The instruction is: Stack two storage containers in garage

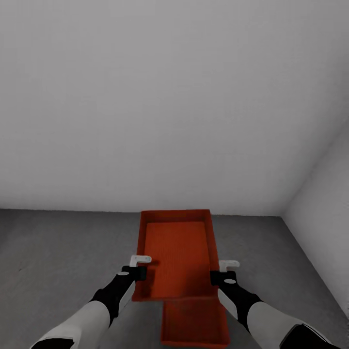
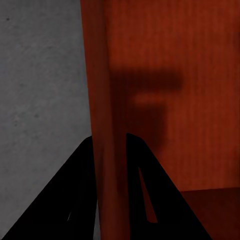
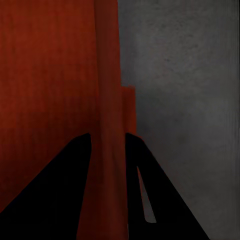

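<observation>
From the head view, the robot is in the garage, facing a plain white wall (image 1: 174, 97). It holds one orange-red box, the upper container (image 1: 177, 252), out in front with both arms. The left end effector (image 1: 137, 265) pinches the box's left wall, and the right end effector (image 1: 224, 271) pinches its right wall. Under it, closer to the robot, the lower container (image 1: 196, 322) sits on the dark grey floor (image 1: 58, 261). The held box only partly covers it.

In the left wrist view, two black fingers (image 2: 142, 195) sit on each side of the thin red wall, clamped on it. Grey floor shows beside the box.

In the right wrist view, the black fingers (image 3: 150, 190) squeeze the other wall the same way. A bit of the lower box peeks out below.

I think this is the stacking step. Next, the held box likely needs to come back over the lower one, line up, then go down gently.
</observation>
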Tool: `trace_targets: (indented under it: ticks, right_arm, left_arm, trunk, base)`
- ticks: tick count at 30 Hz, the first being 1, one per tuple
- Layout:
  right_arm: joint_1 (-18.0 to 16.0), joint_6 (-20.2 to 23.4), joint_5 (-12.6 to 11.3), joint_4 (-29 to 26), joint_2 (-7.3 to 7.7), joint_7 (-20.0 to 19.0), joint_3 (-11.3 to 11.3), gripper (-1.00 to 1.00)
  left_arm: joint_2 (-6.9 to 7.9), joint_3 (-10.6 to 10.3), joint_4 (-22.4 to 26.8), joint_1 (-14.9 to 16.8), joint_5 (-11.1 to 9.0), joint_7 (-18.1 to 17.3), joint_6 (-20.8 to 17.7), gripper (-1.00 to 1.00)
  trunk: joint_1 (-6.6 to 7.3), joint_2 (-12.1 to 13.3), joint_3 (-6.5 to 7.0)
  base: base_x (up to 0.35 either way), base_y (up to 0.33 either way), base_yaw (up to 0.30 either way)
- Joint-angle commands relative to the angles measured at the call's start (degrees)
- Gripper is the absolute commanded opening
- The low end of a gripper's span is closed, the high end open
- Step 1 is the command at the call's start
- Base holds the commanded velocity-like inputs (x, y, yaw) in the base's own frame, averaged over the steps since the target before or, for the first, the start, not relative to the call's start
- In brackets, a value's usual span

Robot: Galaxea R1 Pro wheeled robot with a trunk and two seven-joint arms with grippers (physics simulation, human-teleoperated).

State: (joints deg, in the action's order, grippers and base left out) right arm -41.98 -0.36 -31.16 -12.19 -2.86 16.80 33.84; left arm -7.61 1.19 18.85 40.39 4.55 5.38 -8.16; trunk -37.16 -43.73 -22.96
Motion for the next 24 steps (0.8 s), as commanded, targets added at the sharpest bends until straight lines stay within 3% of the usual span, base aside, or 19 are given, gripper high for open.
trace_targets:
  ticks: [1,6,12,24]
  right_arm:
    - [-0.1,-0.2,0.6,0.0,-0.04,0.8,-0.2,-1.00]
    - [-0.1,-0.2,0.6,0.0,-0.04,0.8,-0.2,-1.00]
    - [-0.1,-0.2,0.6,0.0,-0.04,0.8,-0.2,-1.00]
    - [-0.1,-0.2,0.6,0.0,-0.04,0.8,-0.2,-1.00]
  left_arm:
    - [-0.20,-1.6,-0.6,0.0,-0.2,0.4,-0.3,-1.00]
    - [-0.20,-1.6,-0.6,0.0,-0.3,0.4,-0.2,-1.00]
    - [-0.21,-1.6,-0.6,0.0,-0.2,0.3,-0.1,-1.00]
    - [-0.30,-1.6,-0.6,0.0,-0.3,0.7,-0.5,-1.00]
  trunk:
    - [-0.04,0.0,-0.05]
    - [-0.04,0.0,-0.05]
    - [-0.04,0.0,-0.05]
    - [-0.04,0.0,-0.05]
  base:
    - [0.309,0.000,-0.288]
    - [0.224,0.000,-0.288]
    - [0.038,0.000,-0.287]
    - [-0.032,-0.009,-0.028]
